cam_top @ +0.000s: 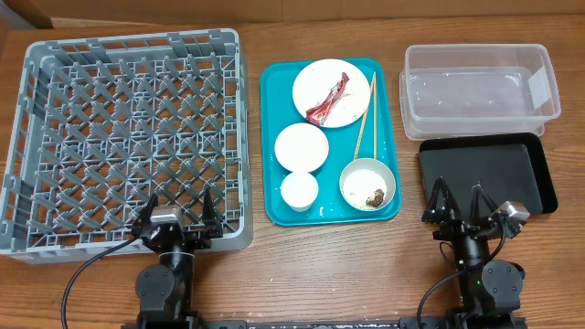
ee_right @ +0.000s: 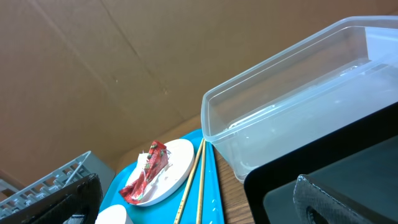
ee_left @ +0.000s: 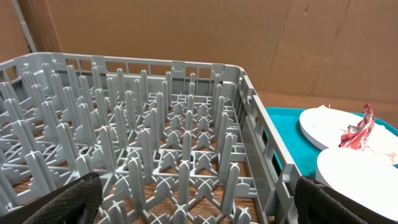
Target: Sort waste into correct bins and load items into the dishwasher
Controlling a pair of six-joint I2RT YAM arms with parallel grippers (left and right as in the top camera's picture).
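Left claw (cam_top: 180,203) gapes empty over the near edge of the grey rack (cam_top: 137,38); right claw (cam_top: 457,192), likewise apart, over the black tray (cam_top: 494,169). Red wrapper (cam_top: 327,99) lies on the big plate (cam_top: 320,78) in the teal tray (cam_top: 388,119).

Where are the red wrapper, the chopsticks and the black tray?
red wrapper (cam_top: 327,100): overhead view, its crumpled middle.
chopsticks (cam_top: 366,114): overhead view, middle of the pair.
black tray (cam_top: 484,174): overhead view, its bare floor.

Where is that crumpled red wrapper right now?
Seen from overhead, the red wrapper lies on the large white plate at the far end of the teal tray, just left of the chopsticks.
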